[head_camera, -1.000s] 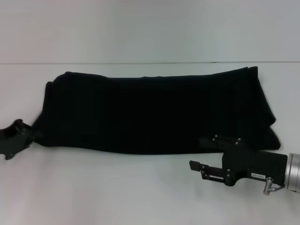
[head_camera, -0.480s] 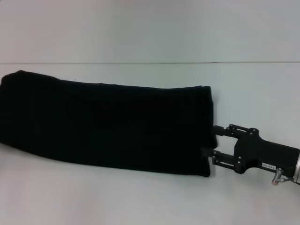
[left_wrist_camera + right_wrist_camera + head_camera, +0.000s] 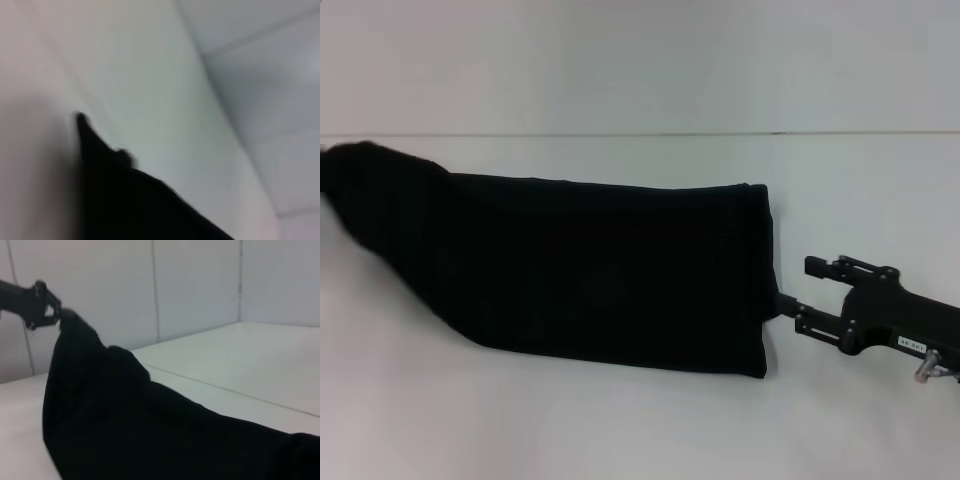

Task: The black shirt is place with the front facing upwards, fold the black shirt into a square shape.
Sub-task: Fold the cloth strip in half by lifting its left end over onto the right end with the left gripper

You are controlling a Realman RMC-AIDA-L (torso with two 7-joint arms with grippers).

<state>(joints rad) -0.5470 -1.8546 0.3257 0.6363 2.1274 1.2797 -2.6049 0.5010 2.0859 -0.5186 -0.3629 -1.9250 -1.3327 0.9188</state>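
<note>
Across the white worktop (image 3: pixel 620 430) I see the black shirt (image 3: pixel 600 270) stretched as a long folded band. No lettering or neck label shows on it from any camera; I read only plain black cloth.

Against half a second ago, its left end has risen from a flat, squared edge into a raised peak at the head view's left border. My right wrist camera shows why: the left claw (image 3: pixel 50 315) is pinched on that tip of cloth, holding it above the surface, with the shirt draping down from it.

The right claw (image 3: pixel 790 305) has backed off slightly and sits just beside the shirt's right edge, its lower finger touching the fabric; it is open and grips nothing.
</note>
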